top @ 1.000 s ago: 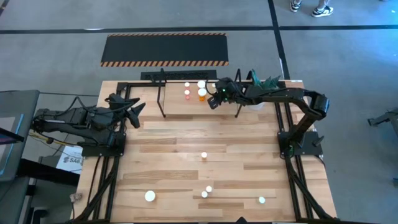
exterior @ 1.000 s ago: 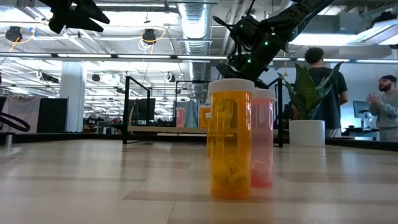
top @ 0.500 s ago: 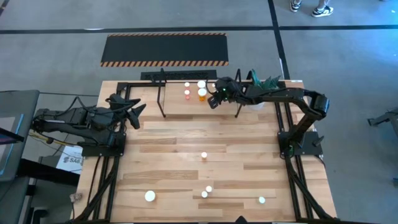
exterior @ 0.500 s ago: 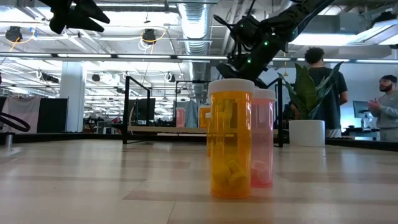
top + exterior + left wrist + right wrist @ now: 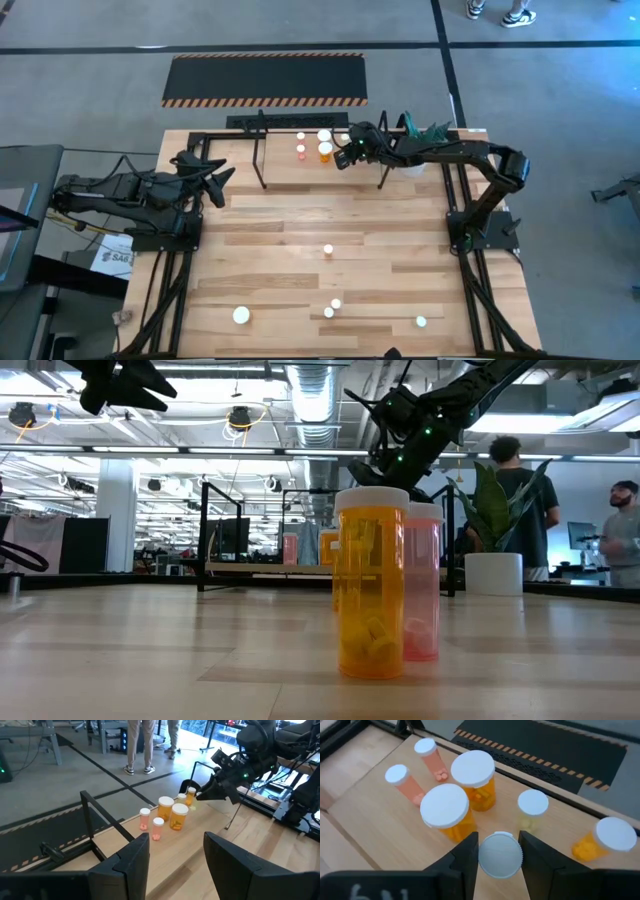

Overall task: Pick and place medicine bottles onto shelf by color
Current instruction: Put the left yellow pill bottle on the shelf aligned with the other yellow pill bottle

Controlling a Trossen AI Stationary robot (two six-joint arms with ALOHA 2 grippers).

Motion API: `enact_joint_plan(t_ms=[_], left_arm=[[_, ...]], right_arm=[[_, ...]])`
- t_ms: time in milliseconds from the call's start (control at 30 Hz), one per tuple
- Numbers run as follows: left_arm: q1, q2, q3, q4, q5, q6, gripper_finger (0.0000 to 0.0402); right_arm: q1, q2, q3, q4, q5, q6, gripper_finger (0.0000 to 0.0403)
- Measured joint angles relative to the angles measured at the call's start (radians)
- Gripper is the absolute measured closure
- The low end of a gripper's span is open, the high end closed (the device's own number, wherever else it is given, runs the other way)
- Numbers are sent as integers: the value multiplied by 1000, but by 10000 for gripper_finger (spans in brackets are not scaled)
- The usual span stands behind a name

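The shelf [image 5: 283,168] stands along the table's far edge. On it, two pink medicine bottles [image 5: 410,782] and two big orange ones [image 5: 451,812] stand upright on their bases, with a pale small one [image 5: 533,807] and a small orange one [image 5: 605,840] nearby. My right gripper [image 5: 500,855] [image 5: 345,156] hovers over this group, shut on a white-capped bottle. My left gripper [image 5: 175,870] [image 5: 217,180] waits open above the table's left side. Several more bottles [image 5: 328,250] stand on the near half of the table. My right gripper pinches the round white cap [image 5: 500,854] of a small bottle between its two fingers, one on each side of the cap. The fingers slant down from the table's right side. The cap hides the bottle's body, so whether its base stands on the shelf cannot be told.
A white pot with a green plant [image 5: 418,140] stands at the shelf's right end, close behind my right arm. The shelf's black posts [image 5: 262,150] rise left of the bottles. A hazard-striped mat [image 5: 265,80] lies beyond the table. People [image 5: 520,490] stand in the room behind.
My right gripper has rolled a little about its own pointing line while staying over the shelf's bottles, still shut on the cap.
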Motion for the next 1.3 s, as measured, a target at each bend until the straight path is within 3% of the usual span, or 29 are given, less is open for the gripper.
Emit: enact_joint_plan(t_ms=[433,1300], left_arm=[[1,0,0,-3,14,-8,228],[2,0,0,-18,17,-27,228]], right_arm=[[30,94,0,43,2,51,256],[2,93,1,23,-5,25,254]])
